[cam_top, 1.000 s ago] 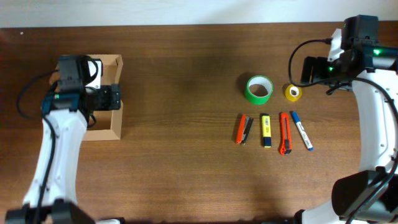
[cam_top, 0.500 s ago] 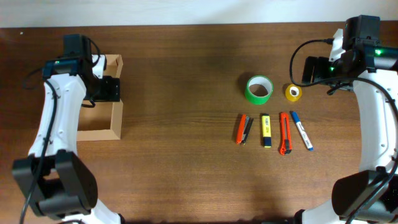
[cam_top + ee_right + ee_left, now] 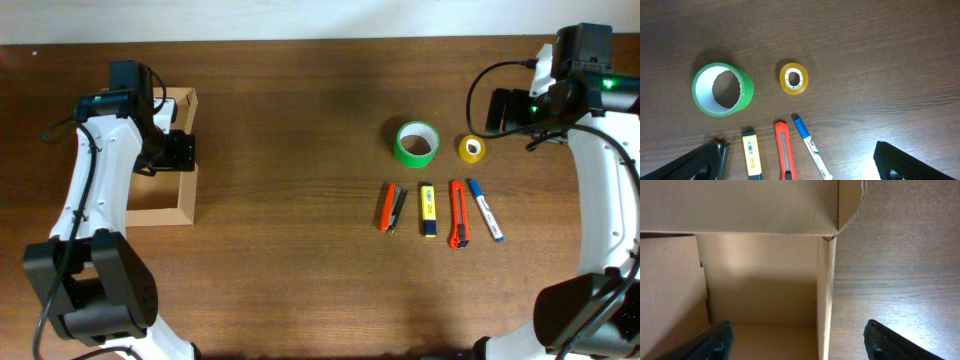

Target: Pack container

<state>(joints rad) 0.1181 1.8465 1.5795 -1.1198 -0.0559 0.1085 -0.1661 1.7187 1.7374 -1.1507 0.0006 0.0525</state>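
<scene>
The container (image 3: 190,200), a tan cardboard box with its top open, sits at the table's left. My left gripper (image 3: 180,150) hangs open over its right wall. In the left wrist view that wall (image 3: 825,295) runs between the jaws, touching neither. One finger (image 3: 715,340) is over the box floor and the other finger (image 3: 890,342) is over the table outside. The flap lid (image 3: 740,205) stands along the top of that view. Far right, my right gripper (image 3: 505,105) is open above the tape rolls, and in its wrist view nothing sits between its wide-set fingers (image 3: 900,160).
Right of centre lie a green tape roll (image 3: 417,143) (image 3: 722,89) and a small yellow roll (image 3: 471,148) (image 3: 793,78). Below them are an orange-and-black stapler (image 3: 386,207), yellow highlighter (image 3: 427,210) (image 3: 751,155), red utility knife (image 3: 458,214) (image 3: 783,150) and blue-capped marker (image 3: 485,210) (image 3: 810,147).
My left arm has swung its wrist toward the table's far edge, with the gripper staying at the box's right wall and its jaws narrowing slightly. The right arm has not moved.
</scene>
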